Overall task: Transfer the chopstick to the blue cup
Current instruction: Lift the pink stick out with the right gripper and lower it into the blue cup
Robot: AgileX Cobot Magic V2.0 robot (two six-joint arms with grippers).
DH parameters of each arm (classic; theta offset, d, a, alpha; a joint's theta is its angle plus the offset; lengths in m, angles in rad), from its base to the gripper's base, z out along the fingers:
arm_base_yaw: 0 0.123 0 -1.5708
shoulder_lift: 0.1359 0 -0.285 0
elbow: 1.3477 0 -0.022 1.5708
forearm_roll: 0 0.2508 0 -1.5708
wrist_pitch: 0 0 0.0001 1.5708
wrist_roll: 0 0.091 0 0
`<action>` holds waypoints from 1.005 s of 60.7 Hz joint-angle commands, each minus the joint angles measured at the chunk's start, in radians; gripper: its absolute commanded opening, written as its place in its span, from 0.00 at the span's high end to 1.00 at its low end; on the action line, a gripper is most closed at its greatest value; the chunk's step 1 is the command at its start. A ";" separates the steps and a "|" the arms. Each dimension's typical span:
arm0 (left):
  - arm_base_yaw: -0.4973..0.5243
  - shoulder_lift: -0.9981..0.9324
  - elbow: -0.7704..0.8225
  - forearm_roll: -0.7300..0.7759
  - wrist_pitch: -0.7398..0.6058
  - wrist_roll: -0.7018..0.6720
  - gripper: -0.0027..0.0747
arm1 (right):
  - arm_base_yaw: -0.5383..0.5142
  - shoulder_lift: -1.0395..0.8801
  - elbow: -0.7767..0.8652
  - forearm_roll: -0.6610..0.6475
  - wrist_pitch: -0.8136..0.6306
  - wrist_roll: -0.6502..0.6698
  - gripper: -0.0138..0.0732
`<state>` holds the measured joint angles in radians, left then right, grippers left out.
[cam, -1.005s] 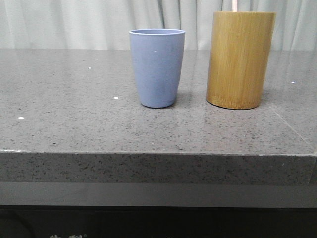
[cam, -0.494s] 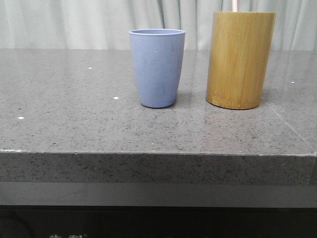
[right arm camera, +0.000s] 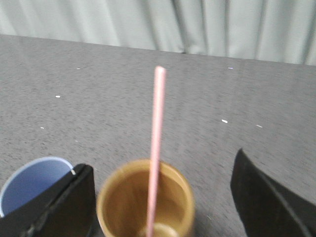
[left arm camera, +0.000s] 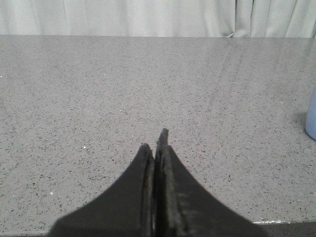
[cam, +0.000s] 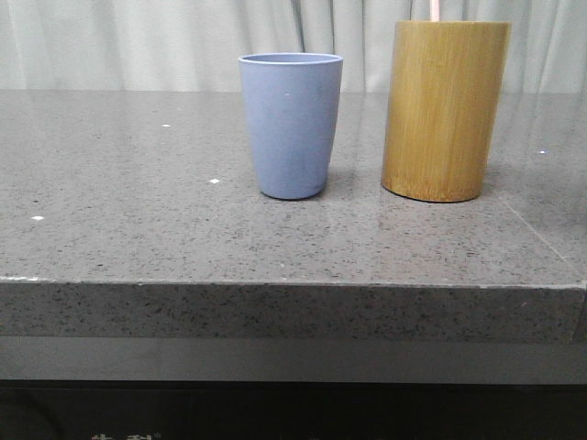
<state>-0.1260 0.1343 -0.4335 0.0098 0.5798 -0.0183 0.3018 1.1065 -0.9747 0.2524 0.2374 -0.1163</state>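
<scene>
From the front, the matte pale blue cup (cam: 291, 126) stands just left of the taller tan bamboo cylinder (cam: 446, 110) on the grey speckled stone table (cam: 138, 211); the thin pink chopstick (cam: 434, 10) barely clears the cylinder's rim, cut off above.

The left wrist view shows the left gripper (left arm camera: 157, 145) pressed closed over bare table.

The right wrist view shows the right gripper (right arm camera: 163, 185) spread wide around the cylinder, with the blurred chopstick standing inside.

Chopstick (right arm camera: 157, 148): we see it inside the bamboo holder (right arm camera: 145, 200).
Right gripper (right arm camera: 163, 197): fingers spread around the holder.
Blue cup (right arm camera: 30, 182): beside the holder.
</scene>
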 commanded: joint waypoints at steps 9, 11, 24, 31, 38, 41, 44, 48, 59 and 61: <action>0.001 0.011 -0.025 -0.010 -0.085 -0.011 0.99 | 0.025 0.226 -0.225 0.007 -0.092 -0.001 0.17; 0.001 0.011 -0.025 -0.010 -0.085 -0.011 0.99 | 0.025 0.257 -0.249 0.005 -0.092 -0.001 0.17; 0.001 0.011 -0.025 -0.010 -0.085 -0.011 0.99 | 0.025 0.365 -0.323 -0.002 -0.097 -0.001 0.32; 0.001 0.011 -0.025 -0.010 -0.085 -0.011 0.99 | 0.025 0.369 -0.326 -0.002 -0.104 -0.001 0.59; 0.001 0.011 -0.025 -0.010 -0.085 -0.011 0.99 | 0.025 0.365 -0.326 -0.002 -0.118 -0.001 0.81; 0.001 0.011 -0.025 -0.010 -0.085 -0.011 0.99 | 0.025 0.360 -0.326 -0.002 -0.120 -0.001 0.89; 0.001 0.011 -0.025 -0.010 -0.085 -0.011 0.99 | 0.025 0.356 -0.326 -0.004 -0.121 -0.001 0.94; 0.001 0.011 -0.025 -0.010 -0.085 -0.011 0.99 | 0.025 0.345 -0.326 -0.014 -0.124 -0.001 0.98; 0.001 0.011 -0.025 -0.010 -0.085 -0.011 0.99 | 0.025 0.270 -0.326 -0.052 -0.156 -0.001 0.98; 0.001 0.011 -0.025 -0.010 -0.085 -0.011 0.99 | 0.025 0.252 -0.326 -0.054 -0.169 -0.001 0.98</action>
<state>-0.1260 0.1343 -0.4335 0.0081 0.5798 -0.0183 0.3259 1.4469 -1.2640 0.2170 0.1814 -0.1163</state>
